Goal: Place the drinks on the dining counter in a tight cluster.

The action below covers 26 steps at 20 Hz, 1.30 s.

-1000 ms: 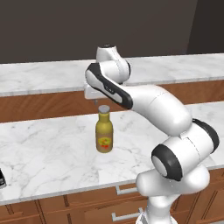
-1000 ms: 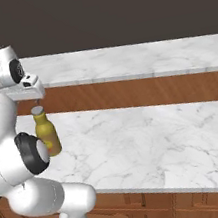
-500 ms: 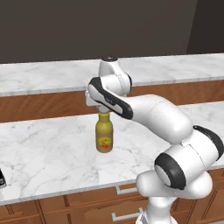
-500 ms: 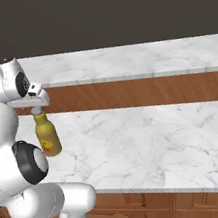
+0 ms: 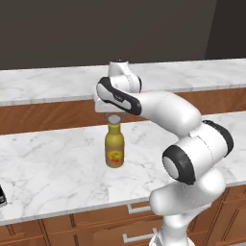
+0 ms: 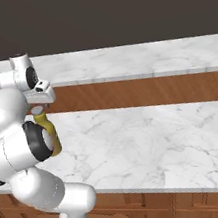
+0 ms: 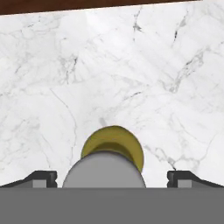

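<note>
Left base view: claw [image 5: 114, 114] directly above yellow bottle [image 5: 114, 149], right at grey cap [image 5: 114, 119]; contact unclear. Bottle upright on near counter [image 5: 53, 168], mid-slab. Dark object [image 5: 2, 194] cut off at left edge, far left of bottle.

Right base view: bottle [image 6: 48, 132] half hidden behind arm; claw [image 6: 40, 106] over cap.

Hand view: claw spread wide, fingertips [image 7: 41, 178] either side of cap [image 7: 104, 170], clear gaps both sides, holding nothing. Bottle body mostly hidden beneath cap.
</note>
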Tool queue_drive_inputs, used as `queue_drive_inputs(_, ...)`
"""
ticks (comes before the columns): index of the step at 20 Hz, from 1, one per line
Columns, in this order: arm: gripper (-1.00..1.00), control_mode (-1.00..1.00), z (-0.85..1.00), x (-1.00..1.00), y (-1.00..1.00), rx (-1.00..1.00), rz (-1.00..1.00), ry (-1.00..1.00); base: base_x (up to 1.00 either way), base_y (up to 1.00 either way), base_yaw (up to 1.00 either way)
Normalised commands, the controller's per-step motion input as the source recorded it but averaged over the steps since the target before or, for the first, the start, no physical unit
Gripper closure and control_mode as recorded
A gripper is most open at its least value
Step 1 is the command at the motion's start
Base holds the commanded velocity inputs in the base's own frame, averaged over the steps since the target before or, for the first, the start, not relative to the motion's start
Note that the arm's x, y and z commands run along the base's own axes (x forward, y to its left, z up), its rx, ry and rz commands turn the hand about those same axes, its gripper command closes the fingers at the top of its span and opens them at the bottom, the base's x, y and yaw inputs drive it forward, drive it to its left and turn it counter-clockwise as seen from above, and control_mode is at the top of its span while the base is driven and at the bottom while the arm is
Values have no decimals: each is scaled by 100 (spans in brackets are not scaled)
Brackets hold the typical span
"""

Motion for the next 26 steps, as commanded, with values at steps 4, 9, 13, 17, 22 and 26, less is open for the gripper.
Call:
queue_drive_inputs(4,-100,-100,0,13,8,0,-5,1,0,0,0)
queue_drive_inputs(9,-100,-100,0,-12,13,0,-2,0,0,0,0)
queue_drive_inputs(13,-100,-100,-1,-53,-1,0,0,-1,0,0,0)
queue_drive_inputs(17,-100,-100,-1,-46,-6,0,0,-5,0,0,0)
queue_drive_inputs(22,-100,-100,-2,-13,-7,0,0,-1,0,0,0)
queue_drive_inputs(26,-100,-100,-6,6,0,0,0,0,0,0,0)
